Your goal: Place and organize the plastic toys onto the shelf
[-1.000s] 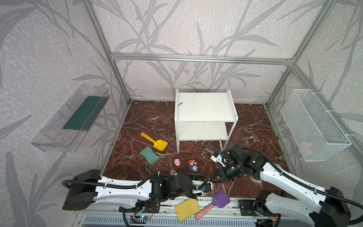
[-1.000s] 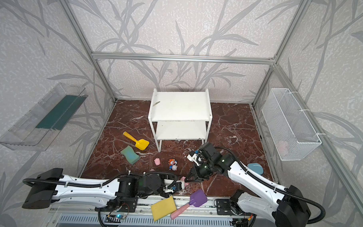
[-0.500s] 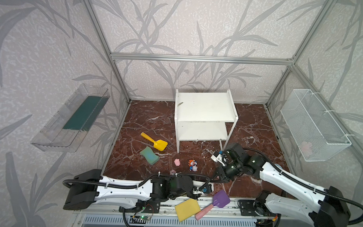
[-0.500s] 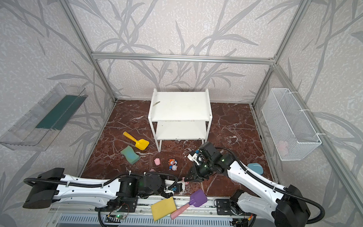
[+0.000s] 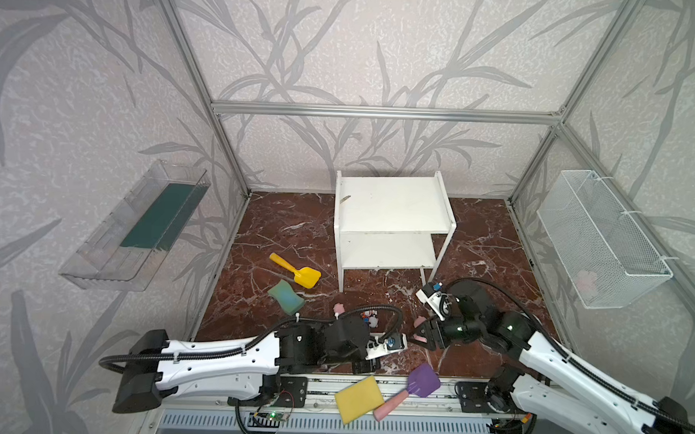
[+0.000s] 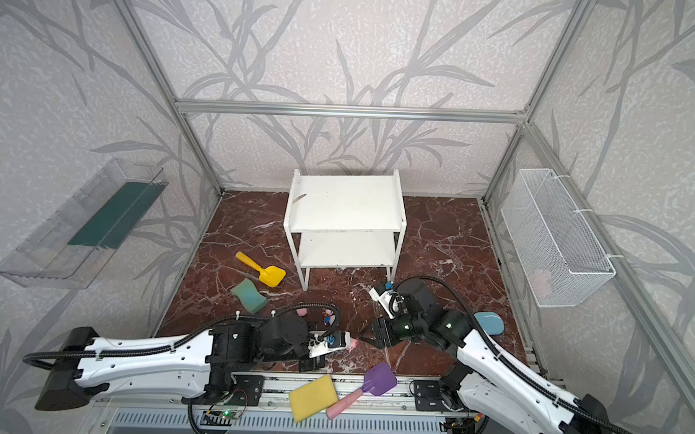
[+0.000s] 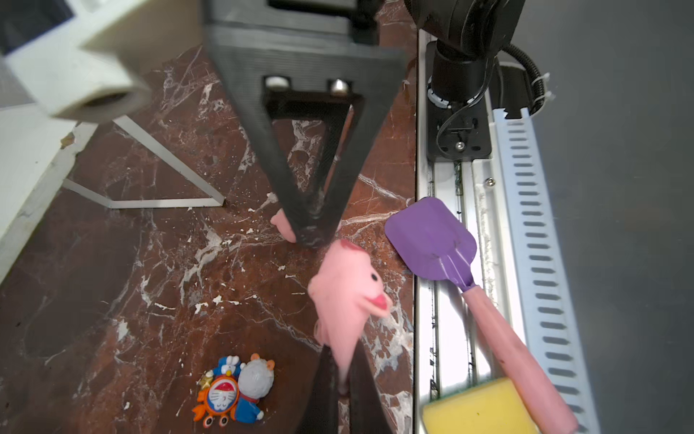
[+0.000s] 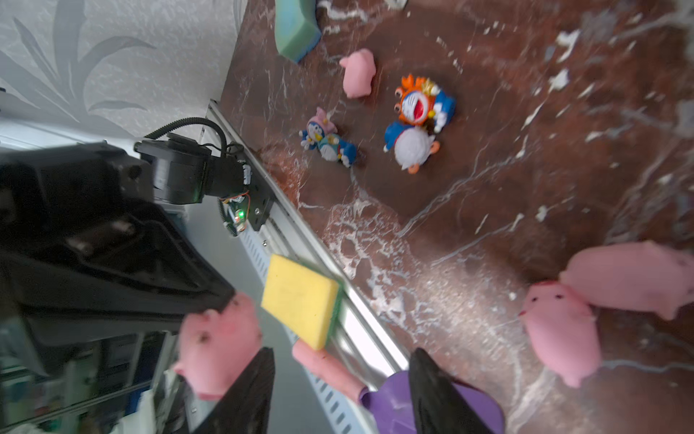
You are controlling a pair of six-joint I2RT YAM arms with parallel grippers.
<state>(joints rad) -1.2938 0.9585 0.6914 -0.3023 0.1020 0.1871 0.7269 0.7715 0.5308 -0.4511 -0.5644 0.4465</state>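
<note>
Pinching: left gripper (image 7: 340,362), newly shut on small glossy pink plastic pig (image 7: 347,289), well above red-brown marble floor (image 7: 112,263).
Right gripper (image 8: 341,353): fingers newly spread, pig let go.
White two-tier shelf (image 5: 394,203): well behind.

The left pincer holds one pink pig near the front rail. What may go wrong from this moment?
1. The left pincer grips the pink pig only at its rear end, so it may slip out on the way to the shelf.
2. The open right pincer is very close to the pig; pulling back carelessly may knock it loose.
3. The pig hangs near the front rail; if dropped, it may roll off the marble floor.
</note>
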